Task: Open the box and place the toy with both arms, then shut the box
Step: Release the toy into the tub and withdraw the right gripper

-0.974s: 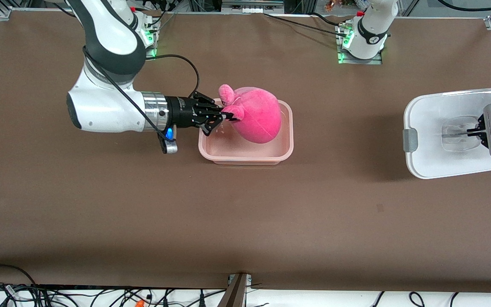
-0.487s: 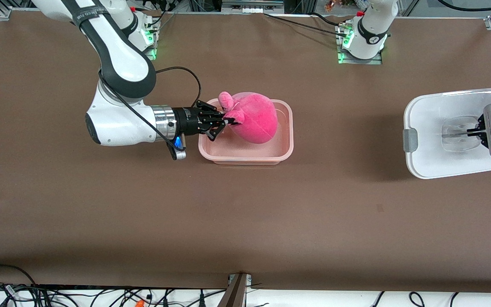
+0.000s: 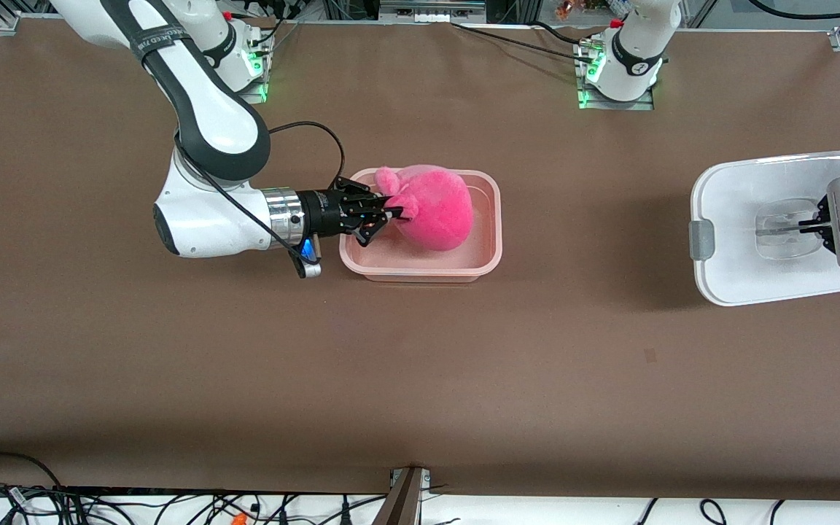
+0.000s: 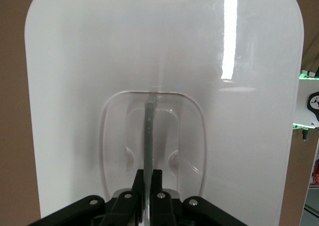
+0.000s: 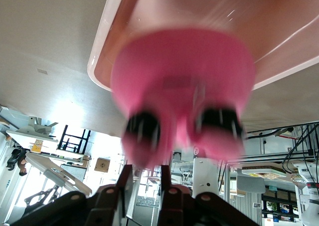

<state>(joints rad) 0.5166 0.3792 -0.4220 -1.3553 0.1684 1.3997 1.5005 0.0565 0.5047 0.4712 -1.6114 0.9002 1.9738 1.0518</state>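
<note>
1. Brown matting covers the table (image 3: 420, 350) in the front view, and cables are strung along the edge nearest the camera.
2. An open pale pink tub (image 3: 489, 248) is seen near the middle of the table, and the toy (image 3: 431, 206) is in the air above it.
3. The right gripper (image 3: 389, 214) is seen at the tub's rim toward the right arm's end, its fingertips at the toy; whether it is pinched cannot be told.
4. At the left arm's end, the white lid (image 3: 748, 197) is held by its clear handle (image 3: 781, 232) in the left gripper (image 3: 808, 227).
5. In the left wrist view, the left gripper (image 4: 147, 186) is pressed together on the handle's thin bar (image 4: 148, 136).
6. In the right wrist view, the toy (image 5: 184, 86) is blurred just past the right gripper (image 5: 147, 173).
</note>
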